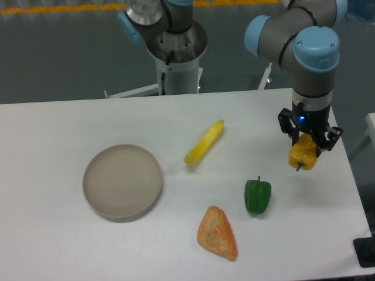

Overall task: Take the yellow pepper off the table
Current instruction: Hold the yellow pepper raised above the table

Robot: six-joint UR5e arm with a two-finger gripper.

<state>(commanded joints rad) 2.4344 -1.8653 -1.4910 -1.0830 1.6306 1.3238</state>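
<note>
The hand (307,139) pinches the lobed, glossy yellow pepper (302,156), holding it stem-down above the smooth white desk (70,246) near its right edge. A green pepper (258,195) stands nearby, with a croissant (217,233), banana (204,142) and round plate (122,181) farther off
</note>
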